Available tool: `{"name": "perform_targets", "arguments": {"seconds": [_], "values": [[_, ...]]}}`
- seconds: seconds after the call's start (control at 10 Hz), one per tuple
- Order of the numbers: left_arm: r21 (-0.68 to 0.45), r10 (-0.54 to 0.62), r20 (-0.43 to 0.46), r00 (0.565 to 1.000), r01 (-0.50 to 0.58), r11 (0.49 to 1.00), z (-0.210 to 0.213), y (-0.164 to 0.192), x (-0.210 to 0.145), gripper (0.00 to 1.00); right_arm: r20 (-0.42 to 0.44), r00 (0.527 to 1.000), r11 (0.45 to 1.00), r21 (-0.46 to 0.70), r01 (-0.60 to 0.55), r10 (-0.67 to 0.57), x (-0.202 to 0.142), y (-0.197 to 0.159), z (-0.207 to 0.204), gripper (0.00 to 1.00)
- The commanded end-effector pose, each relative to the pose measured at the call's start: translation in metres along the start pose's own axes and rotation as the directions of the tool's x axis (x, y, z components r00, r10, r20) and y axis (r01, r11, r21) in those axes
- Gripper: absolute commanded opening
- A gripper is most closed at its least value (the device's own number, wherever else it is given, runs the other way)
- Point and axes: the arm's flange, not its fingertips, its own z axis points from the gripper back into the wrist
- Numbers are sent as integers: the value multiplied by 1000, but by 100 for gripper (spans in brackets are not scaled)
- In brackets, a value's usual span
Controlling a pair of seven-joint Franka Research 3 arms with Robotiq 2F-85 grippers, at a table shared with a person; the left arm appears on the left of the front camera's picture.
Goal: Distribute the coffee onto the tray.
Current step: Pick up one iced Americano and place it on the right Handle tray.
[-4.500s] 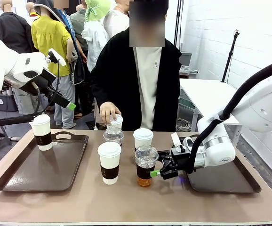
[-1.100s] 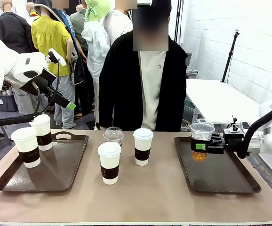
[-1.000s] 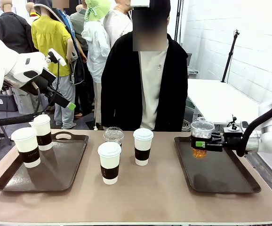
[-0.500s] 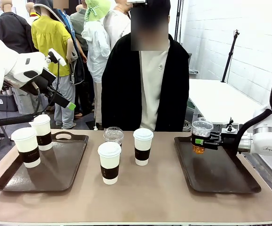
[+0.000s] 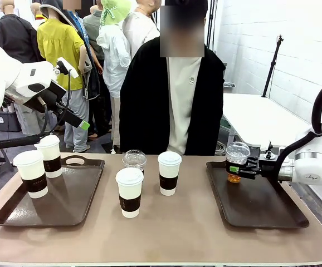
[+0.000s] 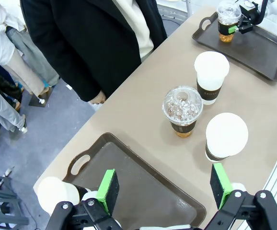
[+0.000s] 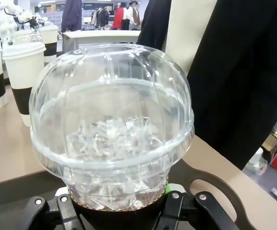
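My right gripper is shut on the dark sleeve of a clear dome-lidded coffee with amber drink, low over the far left corner of the right tray; I cannot tell whether the cup touches it. The right wrist view has that iced cup close up. Two white lidded coffees stand on the left tray. On the table between the trays are two white coffees and another clear dome cup. My left gripper hangs open, high above the left tray, its green pads apart.
A person in a black coat stands at the table's far edge, one hand hanging by the coat's hem. The near half of the right tray is bare, as is the table's front strip. Clothed mannequins stand behind on the left.
My right gripper has carried the clear cup from the table between the trays to over the right tray. The left arm and the other cups have not moved, except for a white cup the person has put on the left tray.
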Motion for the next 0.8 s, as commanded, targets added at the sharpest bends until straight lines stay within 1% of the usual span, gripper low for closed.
{"name": "perform_targets", "arguments": {"seconds": [0.0,0.3,0.4,0.7], "values": [[-4,9,-1,1000,-9,1000,0,1,0,100,44,999,999,-40,-15,16,-2,-8,-8,62],[-4,9,-1,1000,-9,1000,0,1,0,100,66,998,998,-58,-20,23,-10,-16,-10,62],[-4,9,-1,1000,-9,1000,0,1,0,100,76,997,997,-83,1,5,-13,-19,-10,62],[-4,9,-1,1000,-9,1000,0,1,0,100,82,995,995,-86,54,-47,-16,-23,-6,62]]}}
